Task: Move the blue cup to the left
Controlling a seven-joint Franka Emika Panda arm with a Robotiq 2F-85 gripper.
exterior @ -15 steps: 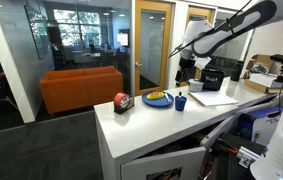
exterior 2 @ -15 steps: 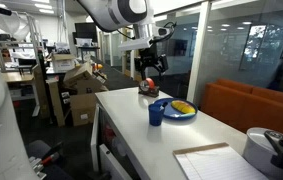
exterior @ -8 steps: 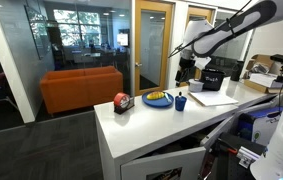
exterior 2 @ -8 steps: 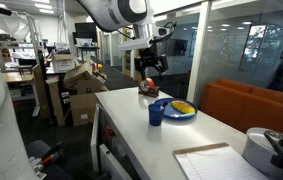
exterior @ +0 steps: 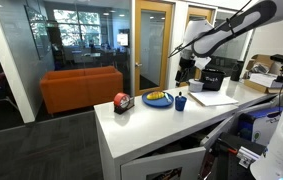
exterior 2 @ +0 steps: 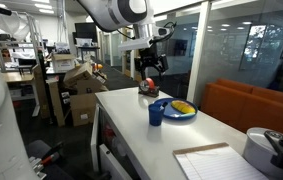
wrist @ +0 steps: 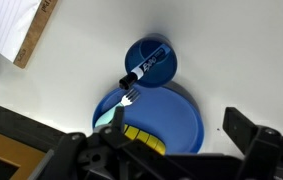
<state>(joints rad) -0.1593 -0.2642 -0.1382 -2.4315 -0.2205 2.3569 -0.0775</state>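
Arm: we see the white robot arm reaching in over the white tabletop, with its dark two-finger gripper hanging above the dishes and touching nothing.

Jaws: in the wrist view the two dark fingers stand wide apart with nothing between them, so we read the gripper as parted and empty.

Task's thing: the small dark blue plastic cup stands upright on the tabletop, below the gripper and apart from it. From the wrist view we look straight down into it.

Cup contents: a marker with a black cap and white barrel lies slanted inside the cup.

Neighbour: a round blue plate sits just beside the cup. We cannot tell whether the rims touch.

On the plate: a fork with a pale teal handle and a ridged yellow piece.

Further along: in an exterior view a red-and-black round object rests on the tabletop on the plate's far side from the cup, well apart from the cup.

Other side: a white sheet on a brown board lies flat on the tabletop, near the cup but apart from it.

Background: an orange sofa stands behind glass walls.
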